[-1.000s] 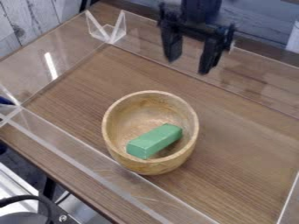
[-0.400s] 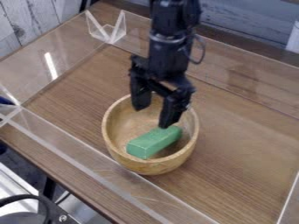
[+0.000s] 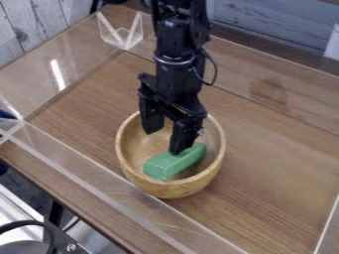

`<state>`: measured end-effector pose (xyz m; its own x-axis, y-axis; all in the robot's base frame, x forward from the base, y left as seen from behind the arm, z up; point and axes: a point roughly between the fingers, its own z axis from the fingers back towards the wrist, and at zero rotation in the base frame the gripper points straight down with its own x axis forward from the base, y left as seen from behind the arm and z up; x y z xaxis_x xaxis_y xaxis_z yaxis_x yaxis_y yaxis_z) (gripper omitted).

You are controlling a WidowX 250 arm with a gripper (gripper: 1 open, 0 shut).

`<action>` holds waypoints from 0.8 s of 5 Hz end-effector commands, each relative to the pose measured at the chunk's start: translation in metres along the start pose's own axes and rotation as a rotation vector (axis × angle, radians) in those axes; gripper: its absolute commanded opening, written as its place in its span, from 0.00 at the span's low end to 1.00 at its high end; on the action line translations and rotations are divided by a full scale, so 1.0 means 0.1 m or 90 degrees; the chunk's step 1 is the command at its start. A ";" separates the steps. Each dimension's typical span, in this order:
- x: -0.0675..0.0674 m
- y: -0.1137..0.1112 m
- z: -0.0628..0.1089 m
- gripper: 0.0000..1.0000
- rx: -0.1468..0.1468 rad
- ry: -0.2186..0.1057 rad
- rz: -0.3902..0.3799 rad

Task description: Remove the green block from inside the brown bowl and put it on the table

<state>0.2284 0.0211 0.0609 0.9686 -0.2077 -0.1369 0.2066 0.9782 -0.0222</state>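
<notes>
The green block (image 3: 173, 163) lies flat inside the brown bowl (image 3: 138, 159), slanting from its front left toward its back right. My gripper (image 3: 167, 132) hangs open over the bowl, its two dark fingers reaching down past the back rim, just above the far end of the block. Nothing is held between the fingers. The bowl stands on the table (image 3: 279, 169) near the front.
Clear acrylic walls run along the table's left edge (image 3: 59, 74) and front edge (image 3: 106, 193). A clear folded acrylic piece (image 3: 122, 33) stands at the back left corner. Bare wood lies right of the bowl.
The gripper has come from the back right, down and left, to hang over the bowl, and it now sits lower and closer to the block. The block and bowl have not moved.
</notes>
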 end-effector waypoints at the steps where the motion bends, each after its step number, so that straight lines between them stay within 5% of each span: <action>1: 0.03 -0.02 0.05 1.00 0.003 -0.026 -0.009; 4: 0.04 -0.16 -0.04 1.00 -0.007 -0.031 -0.039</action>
<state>0.2286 0.0069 0.0550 0.9628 -0.2527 -0.0962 0.2498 0.9674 -0.0414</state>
